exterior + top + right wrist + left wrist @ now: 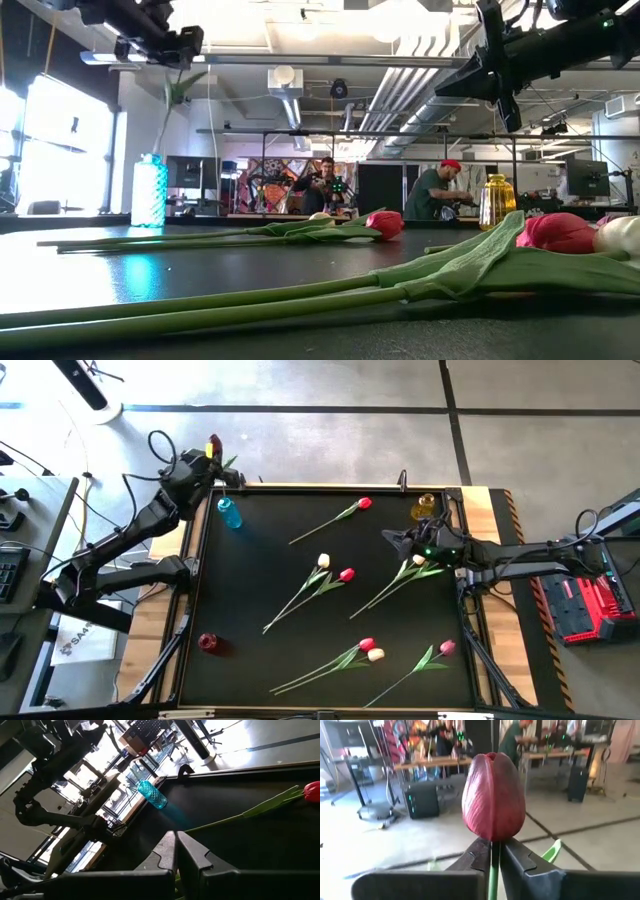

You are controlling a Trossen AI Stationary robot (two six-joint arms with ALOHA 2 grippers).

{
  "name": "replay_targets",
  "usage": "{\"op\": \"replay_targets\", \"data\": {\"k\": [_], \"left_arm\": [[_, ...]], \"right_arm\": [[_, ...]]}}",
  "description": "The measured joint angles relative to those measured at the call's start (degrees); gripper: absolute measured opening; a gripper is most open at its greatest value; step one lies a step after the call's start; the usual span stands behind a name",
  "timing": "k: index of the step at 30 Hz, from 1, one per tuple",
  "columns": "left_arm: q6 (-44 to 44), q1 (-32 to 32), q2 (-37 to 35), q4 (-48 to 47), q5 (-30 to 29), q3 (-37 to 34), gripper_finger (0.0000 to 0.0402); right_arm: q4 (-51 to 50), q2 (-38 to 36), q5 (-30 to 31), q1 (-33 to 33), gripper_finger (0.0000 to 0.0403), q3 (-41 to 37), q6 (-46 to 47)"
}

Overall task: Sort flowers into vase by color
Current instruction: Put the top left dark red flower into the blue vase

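We see our left gripper (492,857) raised just beside the blue vase (230,513), jaws clamped on a dark pink tulip's (493,796) stem, our right gripper (392,539) near the yellow vase (427,506), jaws together, other tulips (330,576) lying on the black mat (260,600)

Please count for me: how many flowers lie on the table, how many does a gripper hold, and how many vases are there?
Flowers on the table: 8
Flower in the left gripper: 1
Vases: 3
Total: 12
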Motion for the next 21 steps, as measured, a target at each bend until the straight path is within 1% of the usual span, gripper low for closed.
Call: {"op": "replay_targets", "data": {"k": [4, 9, 13, 16, 21], "left_arm": [[-2.79, -0.02, 0.04, -3.14, 0.1, 0.02, 0.0074], [-5.82, -0.02, -0.72, -6.52, 0.17, 0.04, 0.0139], [-9.37, -0.05, -1.6, -16.31, 0.25, 3.48, 0.0181], [-11.56, 0.78, -1.55, -25.4, 0.73, 6.89, 0.0201], [-14.41, 1.98, -1.39, -35.27, 7.44, 11.75, 0.0215]], "right_arm": [[0.02, 0.0, 0.54, 0.0, 0.0029, 0.0, 0.17], [0.04, 0.0, 0.54, 0.0, 0.0081, 0.0, 0.43], [0.07, 0.0, -0.06, 0.0, 0.0123, 0.0, 2.09], [0.04, 0.0, -0.27, 0.0, 0.0148, 0.0, 3.54], [0.02, 0.0, -0.21, -0.02, 0.0172, 0.0, 4.28]]}}
